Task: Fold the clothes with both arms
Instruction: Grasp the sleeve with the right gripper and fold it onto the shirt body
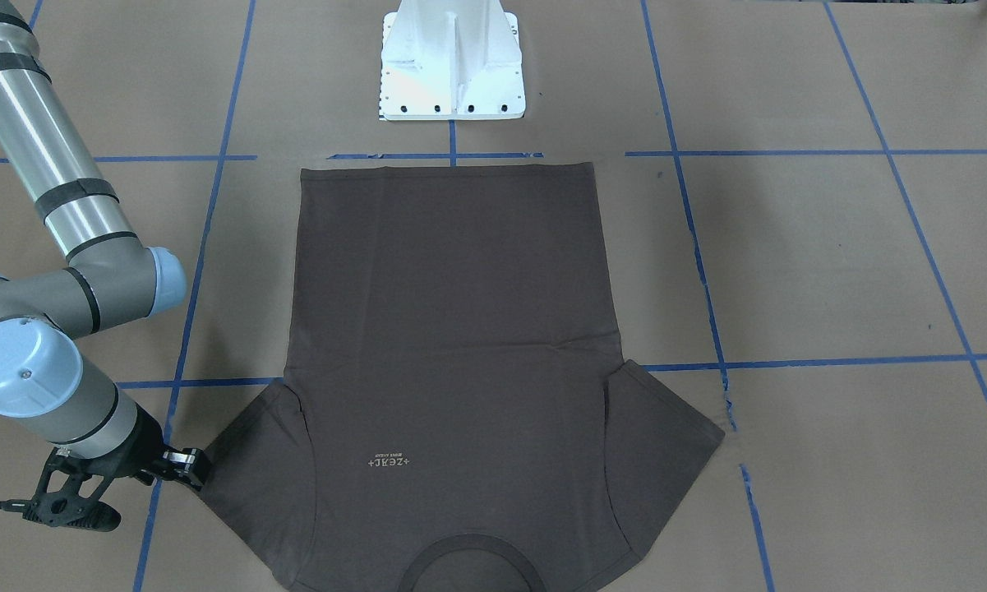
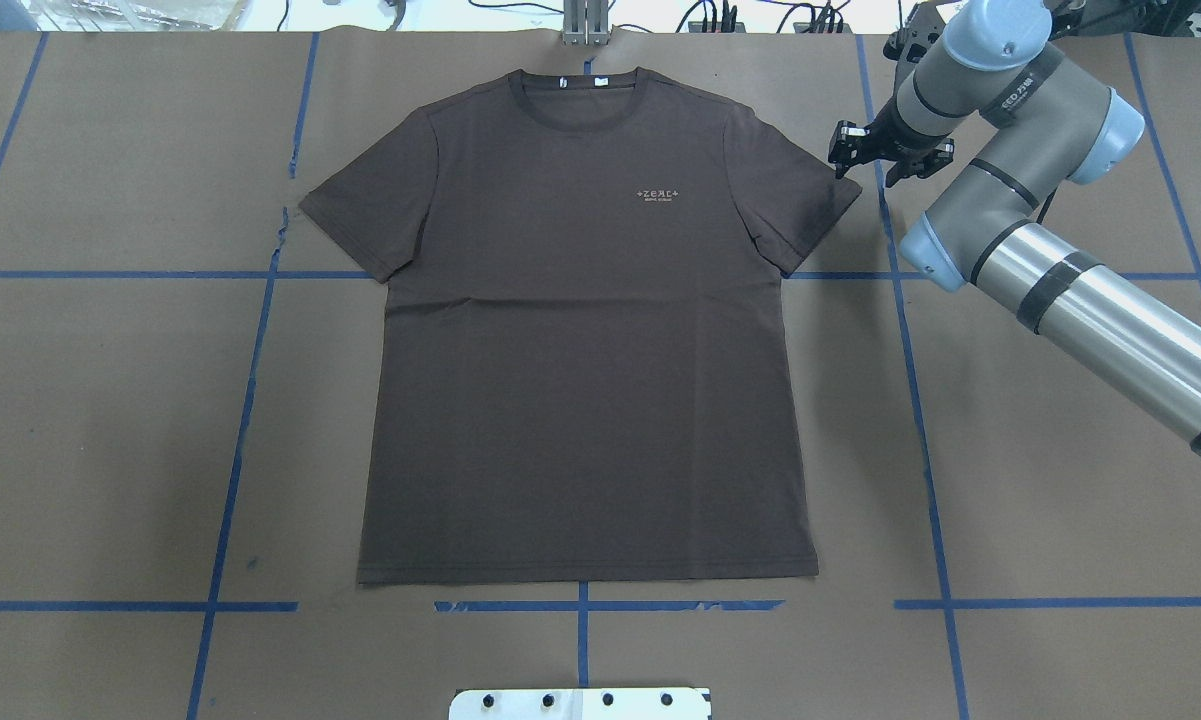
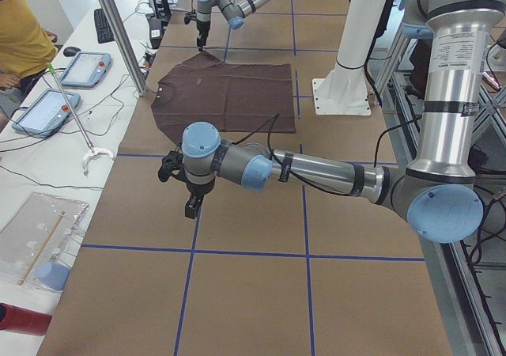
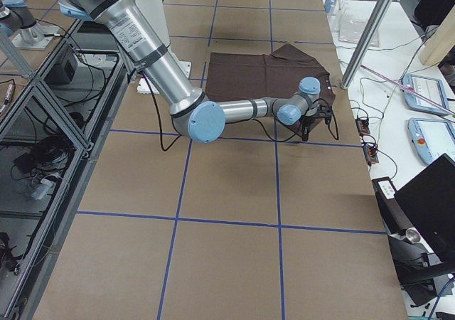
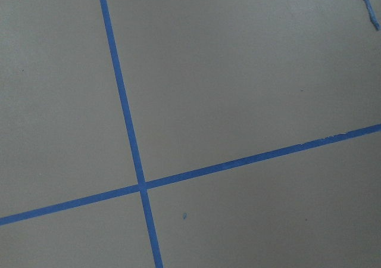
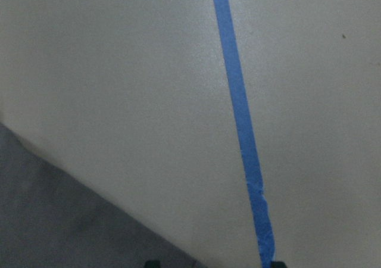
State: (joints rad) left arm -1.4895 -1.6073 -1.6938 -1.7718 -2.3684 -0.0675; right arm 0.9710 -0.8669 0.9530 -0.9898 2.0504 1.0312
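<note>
The dark grey-brown T-shirt (image 2: pixel 585 330) lies flat and face up on the table, collar (image 2: pixel 580 95) at the far edge, hem toward the robot base. My right gripper (image 2: pixel 865 160) hangs just off the tip of the shirt's right-side sleeve (image 2: pixel 810 200), low over the paper; it also shows in the front view (image 1: pixel 191 473). In the right wrist view its fingertips (image 6: pixel 153 262) stand apart and empty, with the sleeve edge (image 6: pixel 65 226) beside them. My left gripper (image 3: pixel 192 206) shows only in the exterior left view, over bare paper away from the shirt; I cannot tell whether it is open or shut.
Brown paper with blue tape lines (image 2: pixel 920 400) covers the table. The white pedestal base (image 1: pixel 452 66) stands behind the shirt's hem. A person and tablets (image 3: pixel 39 111) are at a side desk beyond the collar end.
</note>
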